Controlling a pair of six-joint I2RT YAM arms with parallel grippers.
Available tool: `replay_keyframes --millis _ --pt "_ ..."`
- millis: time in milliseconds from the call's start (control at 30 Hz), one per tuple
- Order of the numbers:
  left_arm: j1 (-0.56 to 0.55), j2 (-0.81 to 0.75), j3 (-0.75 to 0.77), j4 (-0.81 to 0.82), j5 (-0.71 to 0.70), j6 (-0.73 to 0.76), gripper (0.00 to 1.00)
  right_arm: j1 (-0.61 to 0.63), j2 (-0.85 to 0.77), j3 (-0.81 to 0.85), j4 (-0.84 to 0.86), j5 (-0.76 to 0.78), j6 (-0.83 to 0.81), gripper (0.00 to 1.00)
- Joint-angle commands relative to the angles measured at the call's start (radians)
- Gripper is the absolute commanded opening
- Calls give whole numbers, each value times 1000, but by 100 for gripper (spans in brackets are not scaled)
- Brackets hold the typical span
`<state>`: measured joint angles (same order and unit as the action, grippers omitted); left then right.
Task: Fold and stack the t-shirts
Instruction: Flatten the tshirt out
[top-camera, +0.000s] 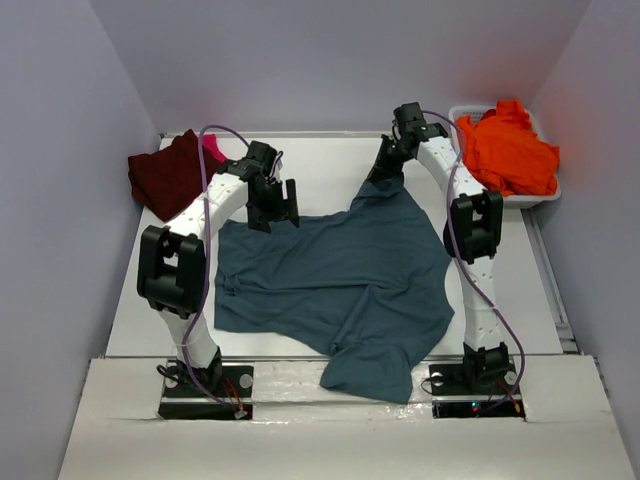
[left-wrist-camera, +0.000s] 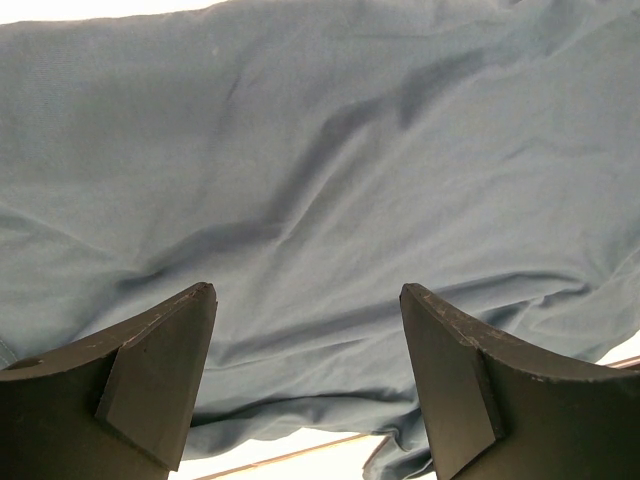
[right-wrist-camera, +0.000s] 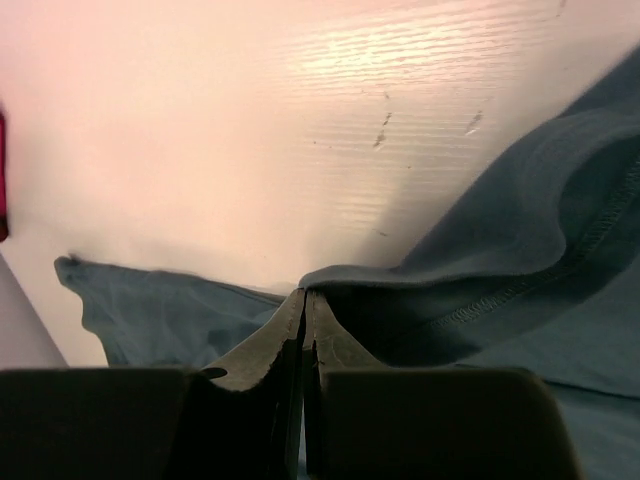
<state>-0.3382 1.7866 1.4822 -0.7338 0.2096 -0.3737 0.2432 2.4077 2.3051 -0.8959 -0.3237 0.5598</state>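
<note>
your right claw is pinching tight on the far edge of the slate teal-blue cloth t-shirt, which is lying spread across the white desk. your left claw is hanging just over its left side, jaws spread wide, gripping nothing.

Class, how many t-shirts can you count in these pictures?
4: teal-blue shirt spread mid-table, maroon shirt far left, pink shirt peeking behind it, orange shirt in the white tub. Others may hide underneath.
</note>
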Motion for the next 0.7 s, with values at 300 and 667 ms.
replay_keyframes --millis 300,667 --pt "8 -13 -5 -15 1 2 86 7 175 175 26 -345 -98 11" --pt "8 -9 -22 -15 -6 -10 86 16 160 182 149 -465 -136 23"
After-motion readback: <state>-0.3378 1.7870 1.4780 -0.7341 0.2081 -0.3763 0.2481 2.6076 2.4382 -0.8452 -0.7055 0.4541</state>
